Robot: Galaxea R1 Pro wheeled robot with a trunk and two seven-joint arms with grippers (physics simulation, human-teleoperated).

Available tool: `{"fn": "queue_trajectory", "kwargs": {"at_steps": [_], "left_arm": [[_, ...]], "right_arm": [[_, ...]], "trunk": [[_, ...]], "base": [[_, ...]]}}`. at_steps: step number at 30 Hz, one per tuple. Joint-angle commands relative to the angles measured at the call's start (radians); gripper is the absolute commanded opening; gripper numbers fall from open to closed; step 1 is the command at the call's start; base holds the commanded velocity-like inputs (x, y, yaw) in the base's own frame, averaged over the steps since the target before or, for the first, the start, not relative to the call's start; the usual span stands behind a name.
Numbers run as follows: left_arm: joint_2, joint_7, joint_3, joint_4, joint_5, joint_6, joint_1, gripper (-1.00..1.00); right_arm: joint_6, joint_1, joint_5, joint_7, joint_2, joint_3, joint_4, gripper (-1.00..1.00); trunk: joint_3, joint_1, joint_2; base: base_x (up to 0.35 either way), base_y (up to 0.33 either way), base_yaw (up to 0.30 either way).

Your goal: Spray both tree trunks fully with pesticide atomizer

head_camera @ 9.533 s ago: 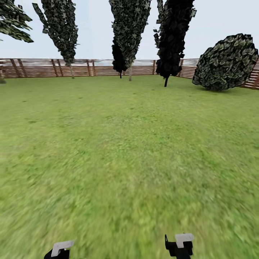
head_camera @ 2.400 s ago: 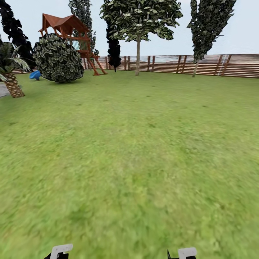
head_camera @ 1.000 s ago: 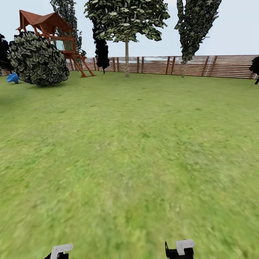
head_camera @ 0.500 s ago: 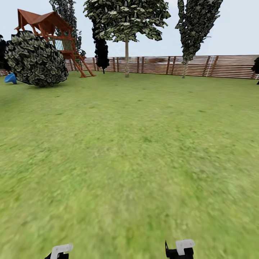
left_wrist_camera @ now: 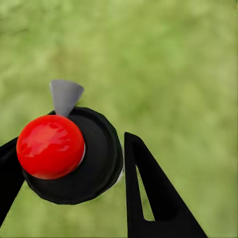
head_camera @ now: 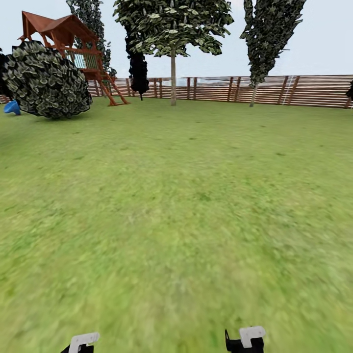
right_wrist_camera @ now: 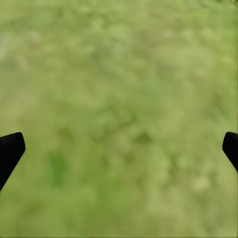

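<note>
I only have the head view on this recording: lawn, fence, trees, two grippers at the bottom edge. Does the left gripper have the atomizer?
Observer: Yes. In the left wrist view the left gripper is closed around the atomizer, whose red cap faces the camera.
Operator: Which way is its nozzle aimed?
Observer: The grey nozzle sticks out over blurred grass, not toward a trunk.
Operator: And the right gripper?
Observer: The right gripper has its jaws wide apart with nothing between them, just lawn below.
</note>
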Motion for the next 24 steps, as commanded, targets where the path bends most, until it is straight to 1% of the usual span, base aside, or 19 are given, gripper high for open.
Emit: {"fn": "queue_trajectory", "kwargs": {"at_steps": [1, 24], "left_arm": [[0.0, 0.0, -0.002, 0.001, 0.006, -0.003, -0.001, -1.0], [0.0, 0.0, -0.002, 0.001, 0.006, -0.003, -0.001, -1.0]], "right_arm": [[0.0, -0.001, 0.005, -0.01, 0.0, 0.008, 0.001, 1.0], [0.0, -0.001, 0.004, -0.01, 0.0, 0.009, 0.012, 1.0]], "trunk": [[-0.001, 0.0, 0.0], [-0.001, 0.0, 0.0]], "base": [[0.339, 0.075, 0.0], [0.339, 0.075, 0.0]]}}
